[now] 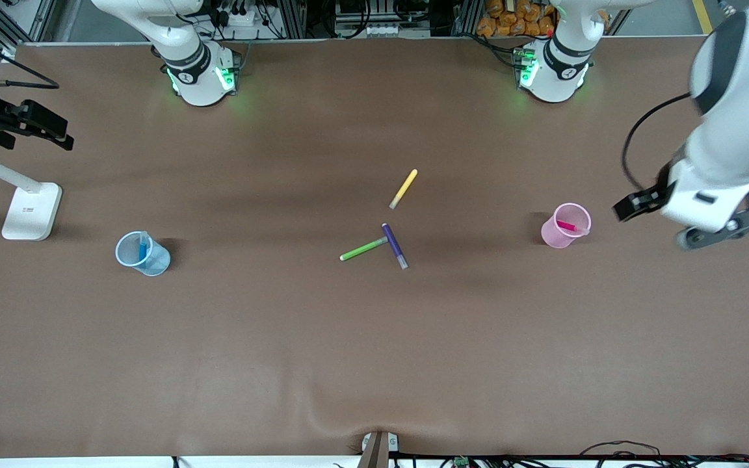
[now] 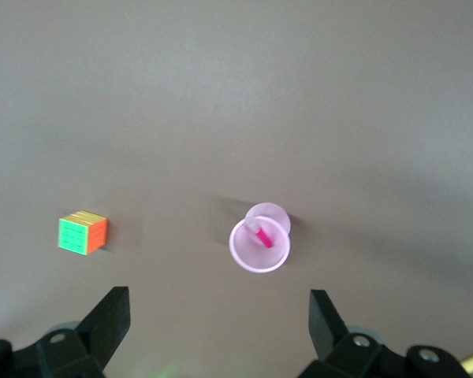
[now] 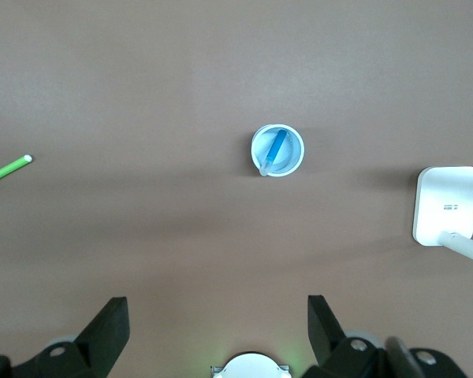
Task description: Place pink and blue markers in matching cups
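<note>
The pale pink cup (image 1: 565, 225) stands toward the left arm's end of the table with the pink marker (image 1: 567, 225) leaning inside it. The pale blue cup (image 1: 142, 253) stands toward the right arm's end with the blue marker (image 1: 143, 247) leaning inside it. My left gripper (image 2: 217, 319) is open and empty, high over the table beside the pink cup (image 2: 259, 246). My right gripper (image 3: 217, 323) is open and empty, high over the table near its own arm's base, with the blue cup (image 3: 277, 150) and the blue marker (image 3: 277, 148) in its view.
A yellow pen (image 1: 404, 188), a green pen (image 1: 363, 249) and a purple pen (image 1: 394, 246) lie mid-table. A white stand base (image 1: 31, 211) sits near the blue cup. A colour cube (image 2: 83, 233) lies on the table beside the pink cup.
</note>
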Robot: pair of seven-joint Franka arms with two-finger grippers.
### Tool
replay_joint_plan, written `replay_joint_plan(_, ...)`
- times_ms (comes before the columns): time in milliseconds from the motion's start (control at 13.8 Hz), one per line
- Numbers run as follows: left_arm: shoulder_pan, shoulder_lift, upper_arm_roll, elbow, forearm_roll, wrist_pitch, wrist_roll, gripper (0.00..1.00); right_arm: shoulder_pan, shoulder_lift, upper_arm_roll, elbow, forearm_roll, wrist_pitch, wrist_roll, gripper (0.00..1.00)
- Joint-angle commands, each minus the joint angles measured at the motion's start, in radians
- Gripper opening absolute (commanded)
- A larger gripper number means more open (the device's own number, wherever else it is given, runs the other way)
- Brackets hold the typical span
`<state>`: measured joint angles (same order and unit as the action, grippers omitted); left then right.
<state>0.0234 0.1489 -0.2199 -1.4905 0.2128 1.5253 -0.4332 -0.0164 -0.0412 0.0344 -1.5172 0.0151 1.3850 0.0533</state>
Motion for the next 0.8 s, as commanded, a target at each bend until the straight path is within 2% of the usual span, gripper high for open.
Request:
replay_joint_plan(0, 0.053, 0.001, -0.006, 0.084, -0.05, -0.098, 0.117, 1.0, -0.011, 0.001, 0.007, 0.003, -0.009, -0.004, 0.006, 1.0)
replay_joint_plan(290, 0.18, -0.058, -0.01, 0.082, -0.168, -0.096, 0.327, 1.0, -0.013, 0.001, 0.007, 0.002, -0.009, -0.006, 0.006, 1.0)
replay_joint_plan(435, 0.185, -0.106, -0.01, 0.059, -0.174, -0.094, 0.373, 1.0, -0.014, 0.006, 0.007, 0.003, -0.007, -0.004, 0.006, 1.0)
replay_joint_plan(580, 0.181, -0.191, 0.0, -0.041, -0.181, -0.061, 0.376, 1.0, -0.013, 0.006, 0.007, 0.003, -0.009, -0.004, 0.005, 1.0)
replay_joint_plan(725, 0.171, -0.317, 0.002, -0.208, -0.181, 0.002, 0.378, 1.0, -0.016, 0.006, 0.007, 0.003, -0.007, -0.004, 0.005, 1.0)
